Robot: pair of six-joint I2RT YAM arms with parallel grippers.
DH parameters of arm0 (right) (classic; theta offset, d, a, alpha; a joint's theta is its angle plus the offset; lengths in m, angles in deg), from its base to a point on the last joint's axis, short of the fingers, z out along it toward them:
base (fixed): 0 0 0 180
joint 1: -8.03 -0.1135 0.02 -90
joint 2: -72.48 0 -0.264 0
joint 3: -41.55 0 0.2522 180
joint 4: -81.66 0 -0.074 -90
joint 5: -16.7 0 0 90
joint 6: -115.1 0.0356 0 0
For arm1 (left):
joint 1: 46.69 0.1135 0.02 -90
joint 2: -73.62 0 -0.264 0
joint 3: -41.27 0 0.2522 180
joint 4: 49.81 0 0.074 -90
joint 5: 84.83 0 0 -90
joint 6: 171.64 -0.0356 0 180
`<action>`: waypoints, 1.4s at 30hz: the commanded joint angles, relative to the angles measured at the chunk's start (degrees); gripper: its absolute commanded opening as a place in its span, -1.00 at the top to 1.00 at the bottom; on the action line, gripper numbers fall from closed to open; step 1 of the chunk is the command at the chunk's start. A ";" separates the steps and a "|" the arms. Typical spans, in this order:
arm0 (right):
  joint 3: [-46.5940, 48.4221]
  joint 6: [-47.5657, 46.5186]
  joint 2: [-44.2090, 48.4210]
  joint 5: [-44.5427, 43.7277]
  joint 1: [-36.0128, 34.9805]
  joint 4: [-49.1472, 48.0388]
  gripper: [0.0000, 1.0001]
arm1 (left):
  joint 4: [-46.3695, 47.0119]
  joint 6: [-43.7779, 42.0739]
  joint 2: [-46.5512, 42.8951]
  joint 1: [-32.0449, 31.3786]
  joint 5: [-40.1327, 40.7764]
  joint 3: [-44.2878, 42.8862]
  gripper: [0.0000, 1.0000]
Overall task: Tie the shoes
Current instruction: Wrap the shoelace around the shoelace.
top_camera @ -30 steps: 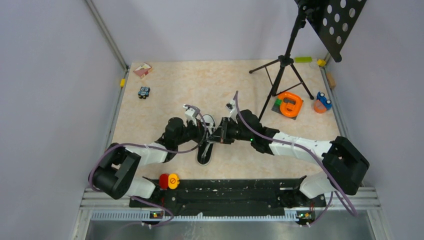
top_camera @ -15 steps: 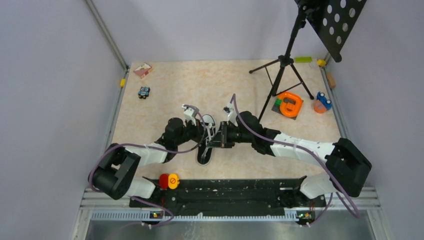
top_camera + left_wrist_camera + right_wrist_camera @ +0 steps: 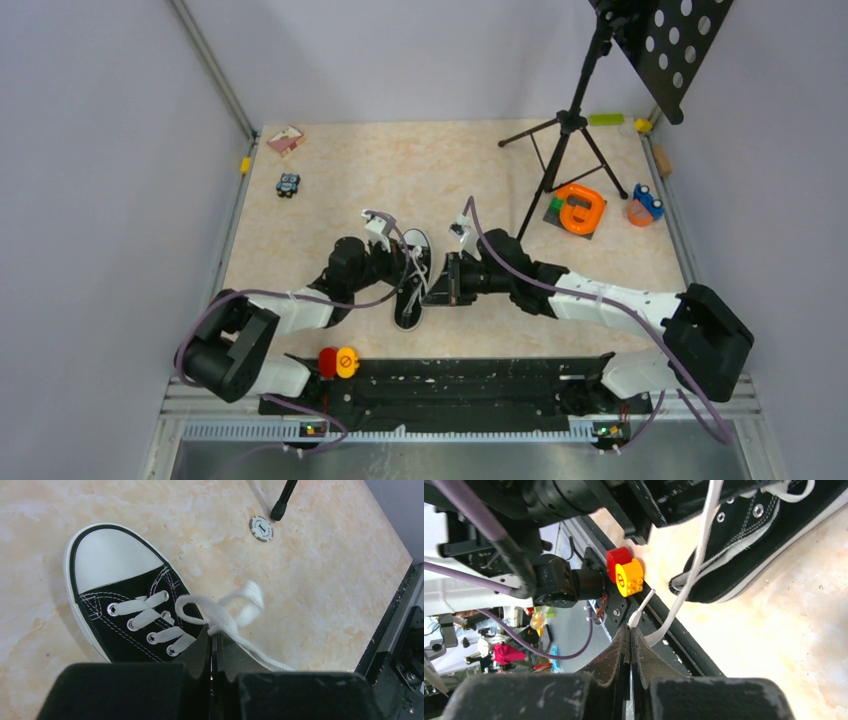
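The black sneaker [image 3: 410,285] with white toe cap lies mid-table, toe pointing away; it also shows in the left wrist view [image 3: 125,605] and the right wrist view [image 3: 749,545]. My left gripper [image 3: 215,635] is shut on a white lace [image 3: 225,612] that loops over the shoe's right side. My right gripper [image 3: 630,629] is shut on the other white lace [image 3: 694,565], which runs taut from the shoe down to the fingertips. In the top view the left gripper [image 3: 408,268] and right gripper [image 3: 438,285] meet over the shoe.
A black tripod stand [image 3: 565,130] stands at the back right; its foot [image 3: 282,500] and a round disc [image 3: 261,528] lie past the shoe. An orange object [image 3: 578,208], a blue toy [image 3: 645,203], a small car [image 3: 288,184] and a red-yellow block [image 3: 337,362] lie around.
My right gripper has moved toward the near edge, drawing its lace with it. My left gripper stays over the shoe with little shift.
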 commanded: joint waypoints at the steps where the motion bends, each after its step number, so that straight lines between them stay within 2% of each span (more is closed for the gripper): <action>1: -1.77 -1.99 2.06 -0.50 -0.84 1.80 1.00 | 2.04 -0.18 -2.27 0.42 0.80 0.84 1.00; 6: -2.48 -2.28 1.11 -2.98 -0.80 1.19 0.95 | 2.34 -0.06 -2.54 0.49 -0.64 0.95 1.00; 13: -1.98 -5.01 0.04 -5.34 -0.81 4.05 1.00 | 2.83 -0.33 -3.50 0.49 -0.72 1.64 1.00; 20: -2.48 -6.15 -1.70 -2.19 -0.79 4.78 1.00 | 2.93 -0.40 -3.62 0.48 -1.00 2.00 1.00; 33: -1.23 -10.26 2.08 4.84 -0.82 10.97 1.00 | 1.78 -0.90 -3.81 0.59 -0.55 1.57 1.00; 42: 2.03 -11.78 1.86 5.78 -0.79 12.34 1.00 | 1.69 -0.19 -2.45 0.57 -2.24 0.79 1.00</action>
